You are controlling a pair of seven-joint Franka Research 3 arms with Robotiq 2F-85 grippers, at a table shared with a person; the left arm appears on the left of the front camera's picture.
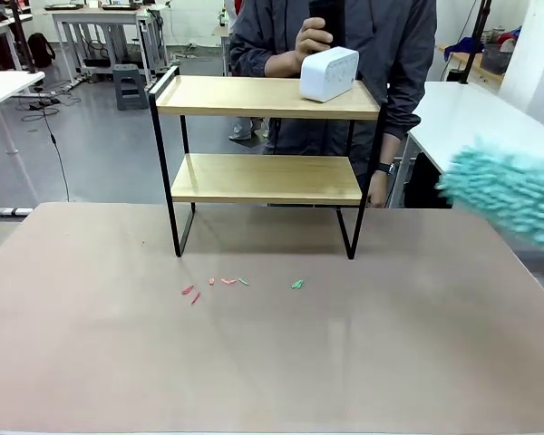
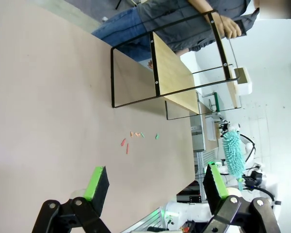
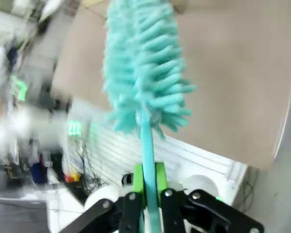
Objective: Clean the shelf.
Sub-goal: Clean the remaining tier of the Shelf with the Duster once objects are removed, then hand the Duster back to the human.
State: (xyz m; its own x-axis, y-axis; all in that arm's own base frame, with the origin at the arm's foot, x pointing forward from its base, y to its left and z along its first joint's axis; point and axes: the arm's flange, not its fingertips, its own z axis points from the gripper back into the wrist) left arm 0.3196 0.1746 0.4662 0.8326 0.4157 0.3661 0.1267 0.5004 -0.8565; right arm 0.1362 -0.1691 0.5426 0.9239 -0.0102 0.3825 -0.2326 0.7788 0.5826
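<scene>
Shelf (image 1: 265,178) is standing at the far middle of the table (image 1: 91,344), with both wooden boards level in the thin black frame. A small white box (image 1: 329,72), perhaps a speaker, is sitting on the right end of the top board, and the person's hand (image 1: 313,41) is resting just above it. Our right gripper (image 3: 146,177) is clenching the handle of a teal fluffy duster (image 3: 143,68); its head is hovering off the table's right side, well apart from the rack. Our left gripper (image 2: 156,182) is hanging released over the near table, grasping nothing.

We are judging two risks. A sweep along the top board could be knocking the box off or brushing that hand, and a hard sideways push could be sliding or tipping the rack on its thin legs. Small red and green scraps (image 1: 227,283) are lying in front of the legs, and a low pass could be scattering them.

The front view's right edge is cutting off the duster's head. The right wrist picture is smeared, so we are not telling how squarely the pads are seating on the handle. Any dust on the boards is too fine to make out.
</scene>
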